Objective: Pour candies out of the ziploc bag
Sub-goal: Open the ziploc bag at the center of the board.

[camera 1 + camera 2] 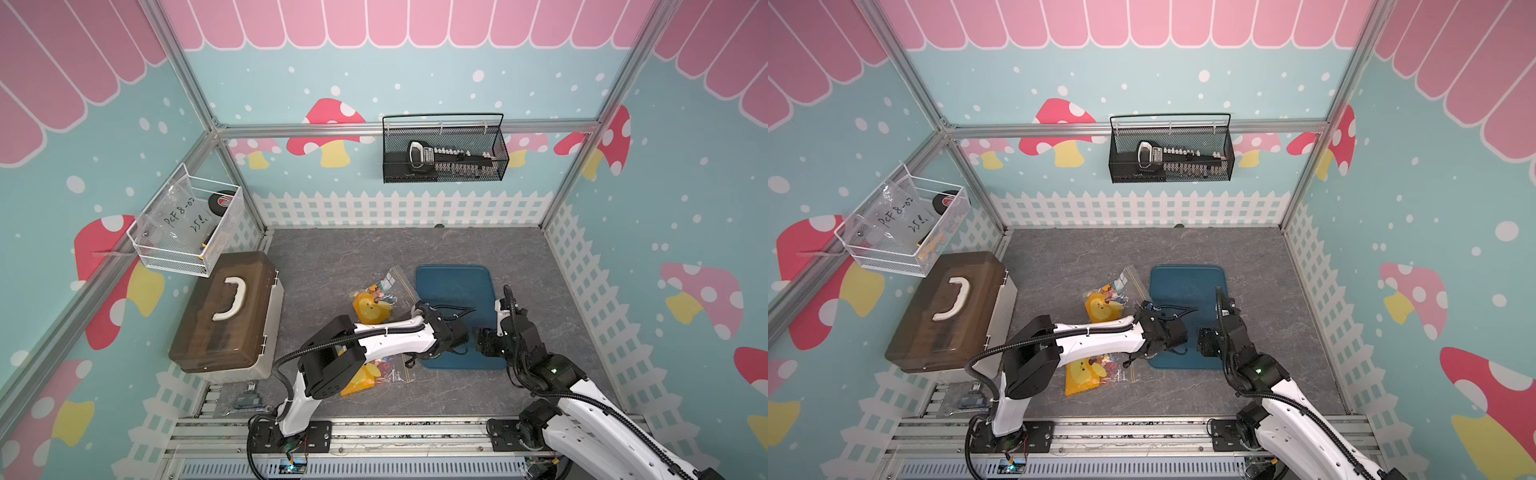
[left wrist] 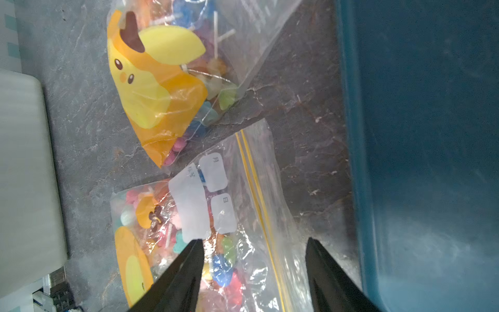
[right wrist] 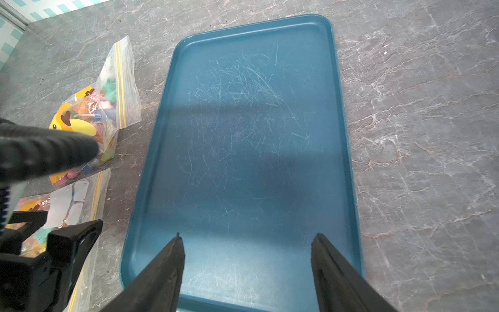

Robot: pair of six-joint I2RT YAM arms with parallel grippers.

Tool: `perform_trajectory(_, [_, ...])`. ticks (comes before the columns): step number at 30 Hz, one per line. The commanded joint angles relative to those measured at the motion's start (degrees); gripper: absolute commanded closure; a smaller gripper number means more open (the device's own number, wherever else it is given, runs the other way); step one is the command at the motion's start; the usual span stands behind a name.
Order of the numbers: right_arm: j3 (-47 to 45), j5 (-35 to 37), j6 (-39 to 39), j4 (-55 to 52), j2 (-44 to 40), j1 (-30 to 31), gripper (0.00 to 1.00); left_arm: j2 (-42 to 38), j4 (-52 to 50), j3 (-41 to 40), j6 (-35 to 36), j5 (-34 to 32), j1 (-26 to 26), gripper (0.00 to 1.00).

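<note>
Left tool (image 2: 253, 240) spread over ziploc bag (image 2: 244, 173), right tool (image 3: 248, 235) spread over tray (image 3: 243, 108)

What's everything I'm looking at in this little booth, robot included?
table: one, grey marbled, booth floor
tray: one, dark blue, centre of the table, nothing on it
far ziploc bag: one, clear with orange duck print, beside the tray
near ziploc bag: one, same print, partly under the left arm
candies: many, mixed colours, inside both bags
case: one, brown, white handle, table's left edge
wire basket: one, white, left wall
mesh basket: one, black, back wall
left gripper: open, above the near bag
right gripper: open, above the tray
</note>
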Motion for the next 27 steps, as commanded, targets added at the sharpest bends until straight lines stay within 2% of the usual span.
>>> perform_trajectory(1, [-0.13, 0.8, -0.19, -1.02, -0.73, -0.25, 0.27, 1.19, -0.63, 0.37, -0.38, -1.3, -0.34, 0.37])
perform_trajectory(14, [-0.1, 0.8, -0.25, -1.37, -1.18, -0.25, 0.27, 0.97, -0.92, -1.15, -0.98, -1.73, -0.21, 0.5])
perform_trajectory(18, [-0.04, 0.78, -0.29, -1.37, -1.19, -0.22, 0.27, 0.58, -1.07, -1.7, -1.39, -1.74, -0.22, 0.57])
perform_trajectory(24, [-0.04, 0.53, -0.37, -1.29, -0.82, -0.22, 0.27, -0.04, -1.36, -2.11, -2.14, -1.9, -0.22, 0.6])
perform_trajectory(27, [-0.1, 0.53, -0.37, -1.18, -0.9, -0.26, 0.27, -0.04, -1.37, -2.42, -2.31, -1.83, -0.22, 0.7])
